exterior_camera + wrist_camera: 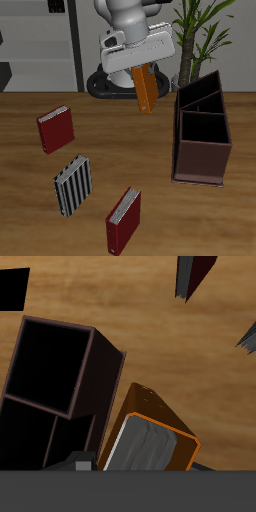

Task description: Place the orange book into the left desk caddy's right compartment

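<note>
My gripper is shut on the orange book, which hangs tilted from it above the table, beside the back end of the dark maroon desk caddy. In the wrist view the orange book shows its pale page edges right beside the caddy. The caddy's largest section, the front compartment, is empty and lies nearer the table's front edge; it also shows in the wrist view. Its two smaller sections lie farther back.
A red book lies mid-table away from the caddy. A black-and-white striped book and a second red book lie nearer the front edge. A potted plant stands behind the caddy.
</note>
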{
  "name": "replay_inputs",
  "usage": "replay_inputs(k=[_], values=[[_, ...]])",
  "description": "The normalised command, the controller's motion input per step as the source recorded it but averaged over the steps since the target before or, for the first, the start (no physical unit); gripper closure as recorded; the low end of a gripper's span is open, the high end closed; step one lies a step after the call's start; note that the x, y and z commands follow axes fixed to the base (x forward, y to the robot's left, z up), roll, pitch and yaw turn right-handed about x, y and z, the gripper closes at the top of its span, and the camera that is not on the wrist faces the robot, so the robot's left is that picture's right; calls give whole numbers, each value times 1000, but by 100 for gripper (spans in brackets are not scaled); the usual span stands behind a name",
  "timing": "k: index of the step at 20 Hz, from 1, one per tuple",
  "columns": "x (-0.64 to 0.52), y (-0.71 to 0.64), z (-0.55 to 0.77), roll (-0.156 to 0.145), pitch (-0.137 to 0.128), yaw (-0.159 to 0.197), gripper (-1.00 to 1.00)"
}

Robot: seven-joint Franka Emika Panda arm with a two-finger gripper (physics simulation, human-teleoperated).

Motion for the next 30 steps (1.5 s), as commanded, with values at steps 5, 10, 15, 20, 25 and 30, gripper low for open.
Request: replay_inputs(k=[5,10,15,20,25,30], values=[[219,257,184,-11,-2,-26,100],[284,463,108,26,5,-16,100],[225,541,244,59,-25,7,100],[136,326,108,17,-9,1,100],[215,245,14,-17,7,-1,100],[199,71,-60,-25,29,-29,100]])
